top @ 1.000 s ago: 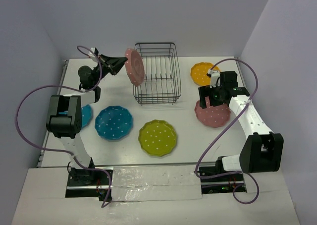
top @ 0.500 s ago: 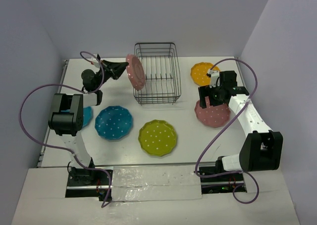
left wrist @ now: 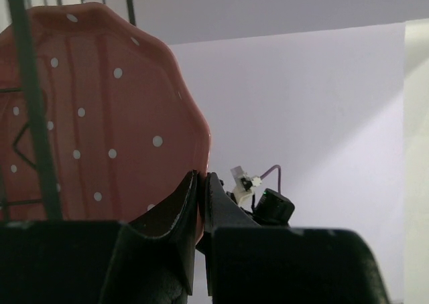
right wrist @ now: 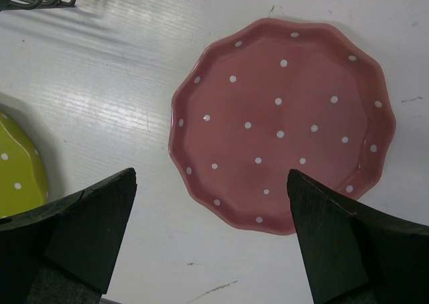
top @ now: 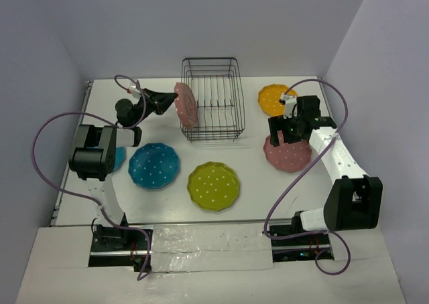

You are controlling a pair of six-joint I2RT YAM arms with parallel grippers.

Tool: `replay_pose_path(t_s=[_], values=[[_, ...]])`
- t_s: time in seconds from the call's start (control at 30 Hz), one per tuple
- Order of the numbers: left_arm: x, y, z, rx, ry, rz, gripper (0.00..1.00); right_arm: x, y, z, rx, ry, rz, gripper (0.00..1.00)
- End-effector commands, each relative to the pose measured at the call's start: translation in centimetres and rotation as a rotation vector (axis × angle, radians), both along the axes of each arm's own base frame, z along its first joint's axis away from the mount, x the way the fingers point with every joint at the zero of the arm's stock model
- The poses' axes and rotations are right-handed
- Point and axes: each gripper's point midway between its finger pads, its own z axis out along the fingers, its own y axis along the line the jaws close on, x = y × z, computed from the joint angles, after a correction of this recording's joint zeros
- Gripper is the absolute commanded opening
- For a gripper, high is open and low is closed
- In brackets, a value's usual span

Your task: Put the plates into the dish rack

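Observation:
My left gripper [top: 173, 102] is shut on the rim of a pink plate [top: 186, 106], held on edge at the left wall of the black wire dish rack [top: 213, 138]. In the left wrist view the fingers [left wrist: 190, 203] pinch the pink plate [left wrist: 100, 110], and a rack wire [left wrist: 30, 116] crosses in front of it. My right gripper [top: 284, 135] hangs open over a second pink plate [top: 289, 157] lying flat; the right wrist view shows this plate [right wrist: 281, 116] between and beyond the wide-apart jaws of the gripper [right wrist: 211, 180].
Flat on the table lie an orange-yellow plate [top: 276, 98], a yellow-green plate [top: 214, 185], a teal plate [top: 154, 165] and another teal plate [top: 116, 158] partly under the left arm. Walls close in the left, back and right.
The left gripper has lowered the pink plate against the rack's left wall. The right arm has not moved.

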Motion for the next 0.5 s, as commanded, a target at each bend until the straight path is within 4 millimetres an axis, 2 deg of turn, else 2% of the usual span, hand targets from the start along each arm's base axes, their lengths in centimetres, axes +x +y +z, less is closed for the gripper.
replay_pose_path(t_s=[0.0,0.13,0.2,0.23,0.27,0.33,0.37,0.47], values=[[-0.3,0.0,4.6,-0.007,-0.275,0.011,0.00,1.1,0.0,1.8,-0.012,-0.050,0.011,1.00],[0.4,-0.2,3.1,0.015,-0.255,0.000,0.00,1.0,0.0,1.8,-0.020,-0.052,0.014,1.00],[0.8,-0.3,2.5,0.030,-0.242,0.002,0.03,0.9,-0.1,2.0,-0.022,-0.057,0.013,1.00],[0.9,-0.3,2.5,0.033,-0.241,0.001,0.06,0.9,-0.1,1.9,-0.023,-0.056,0.014,1.00],[0.8,-0.4,2.3,0.041,-0.242,-0.006,0.14,0.9,-0.2,2.0,-0.024,-0.059,0.013,1.00],[0.7,-0.4,2.4,0.055,-0.237,-0.009,0.23,0.9,-0.2,2.1,-0.024,-0.062,0.013,1.00],[0.6,-0.4,2.5,0.068,-0.243,-0.010,0.31,0.8,-0.1,2.2,-0.023,-0.065,0.014,1.00],[0.7,0.0,2.9,0.102,-0.240,0.001,0.38,0.9,0.0,2.6,-0.016,-0.074,0.018,1.00]])
